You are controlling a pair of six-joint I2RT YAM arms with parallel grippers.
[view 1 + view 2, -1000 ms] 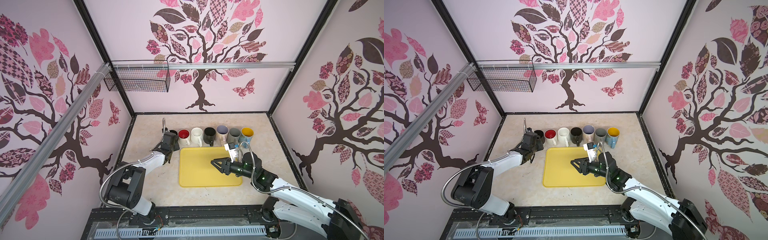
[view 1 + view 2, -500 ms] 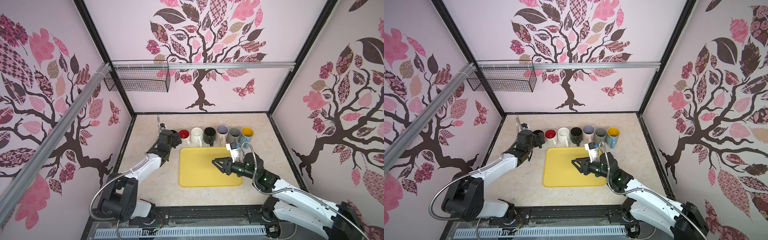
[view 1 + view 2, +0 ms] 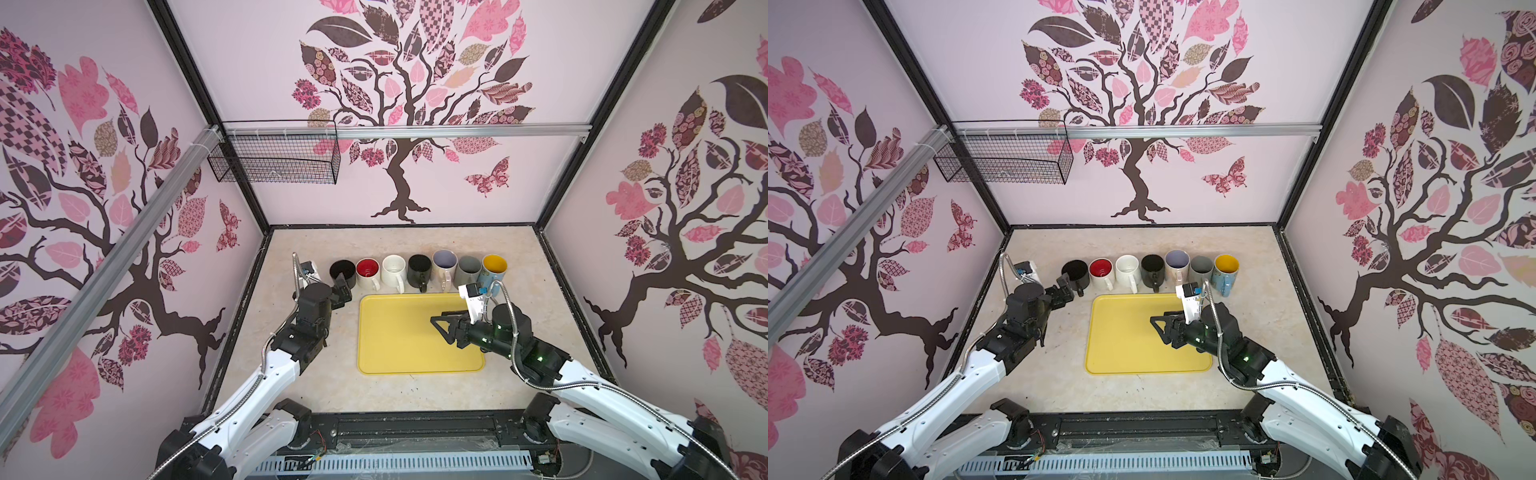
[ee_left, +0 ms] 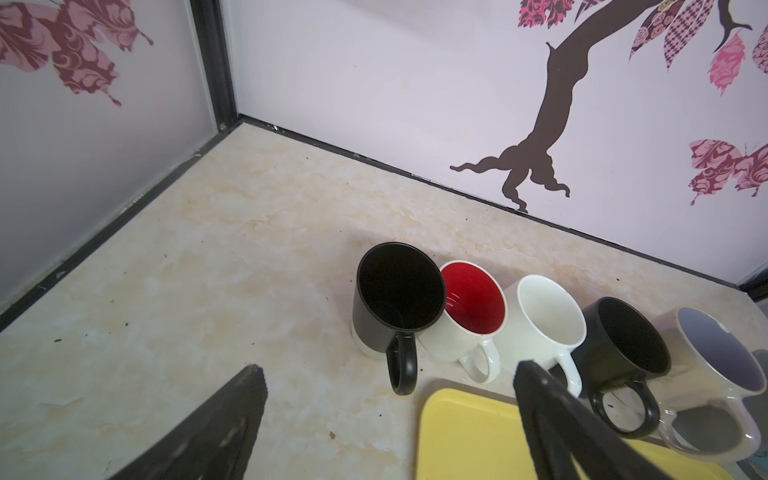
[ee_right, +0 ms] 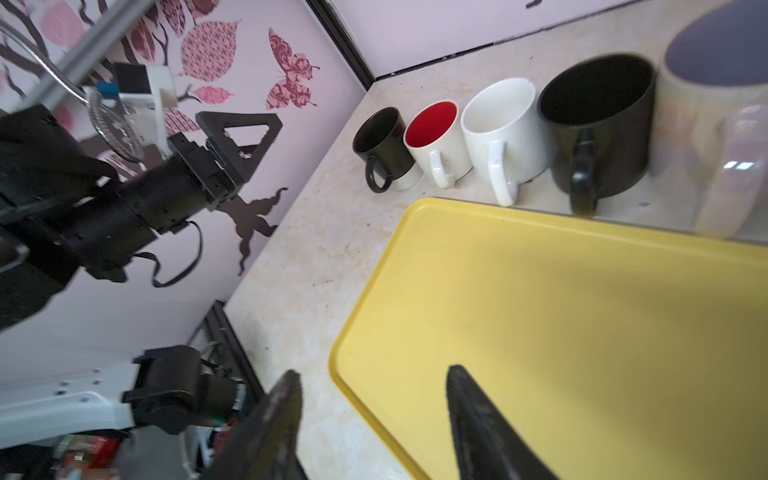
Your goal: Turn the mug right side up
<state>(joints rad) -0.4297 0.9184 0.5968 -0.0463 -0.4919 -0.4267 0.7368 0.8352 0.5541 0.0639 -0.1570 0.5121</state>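
A black mug (image 3: 343, 270) (image 3: 1075, 272) stands upright, mouth up, at the left end of a row of mugs, its handle toward the front. The left wrist view shows it (image 4: 399, 291) just beyond my fingertips, untouched. My left gripper (image 3: 343, 291) (image 3: 1065, 293) (image 4: 390, 370) hangs open and empty, just in front of that mug's handle. My right gripper (image 3: 440, 328) (image 3: 1156, 326) (image 5: 374, 372) is open and empty over the right part of the yellow tray (image 3: 399, 345) (image 5: 582, 311).
Right of the black mug stand a red-lined white mug (image 3: 368, 270), a white mug (image 3: 393, 270), another black mug (image 3: 419, 270), then lavender, grey and yellow-lined ones, all upright behind the tray. A wire basket (image 3: 274, 160) hangs on the back-left rail.
My left gripper opened, let go of the black mug and drew back from it toward the front. My right gripper spread its jaws wider over the tray.
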